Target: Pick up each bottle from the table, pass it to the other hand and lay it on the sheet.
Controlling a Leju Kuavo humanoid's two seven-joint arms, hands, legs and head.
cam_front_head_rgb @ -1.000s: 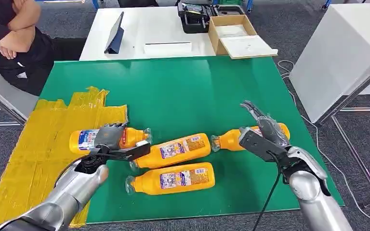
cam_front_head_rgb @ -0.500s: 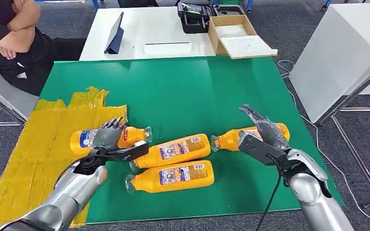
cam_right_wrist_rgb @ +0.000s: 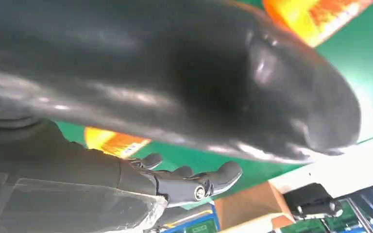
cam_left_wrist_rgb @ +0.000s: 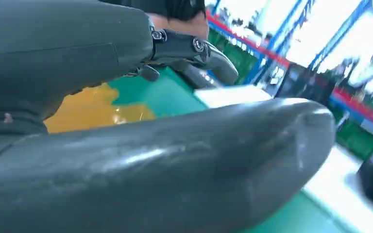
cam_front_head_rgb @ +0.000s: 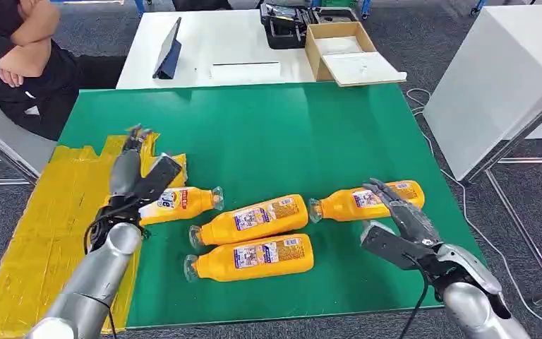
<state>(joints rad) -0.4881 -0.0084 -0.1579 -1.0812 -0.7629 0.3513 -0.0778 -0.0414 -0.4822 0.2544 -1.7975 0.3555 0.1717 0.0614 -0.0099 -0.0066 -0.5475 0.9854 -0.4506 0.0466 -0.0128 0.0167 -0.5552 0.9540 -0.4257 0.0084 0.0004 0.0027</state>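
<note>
Nearest, at the front of the green surface (cam_front_head_rgb: pixel 268 134): the nearest bottle (cam_front_head_rgb: pixel 250 258), flat on its side, cap to the left, orange body with a printed label facing up. Just right of it and well apart, the right robot hand (cam_front_head_rgb: pixel 395 222), fingers spread and holding nothing, palm down, fingertips reaching toward the right bottle (cam_front_head_rgb: pixel 364 200). Whether they touch it cannot be told.

Next out, the middle bottle (cam_front_head_rgb: pixel 250 219), same orange plastic, on its side and slightly slanted, close beside the nearest one. Level with it, the right bottle, cap pointing left at the middle one, label up, looking smooth, rounded and likely to roll.

On the left, the left bottle (cam_front_head_rgb: pixel 178 203), cap to the right over green, base end at the edge of the yellow sheet (cam_front_head_rgb: pixel 49 219) and partly hidden behind the arm. Above it, the left robot hand (cam_front_head_rgb: pixel 135 173), lifted off the surface, fingers apart, empty.

Step in hand, by the look of it: a pick of the right bottle. Calls for lowering the right robot hand over the bottle's middle, closing around the body across its length, lifting clear, then carrying it left toward the waiting left robot hand for the pass. Care needed not to nudge it into a roll.

Farther back: a seated person (cam_front_head_rgb: pixel 21 49) with folded arms, a white table (cam_front_head_rgb: pixel 212 42), a cardboard box (cam_front_head_rgb: pixel 339 49).
</note>
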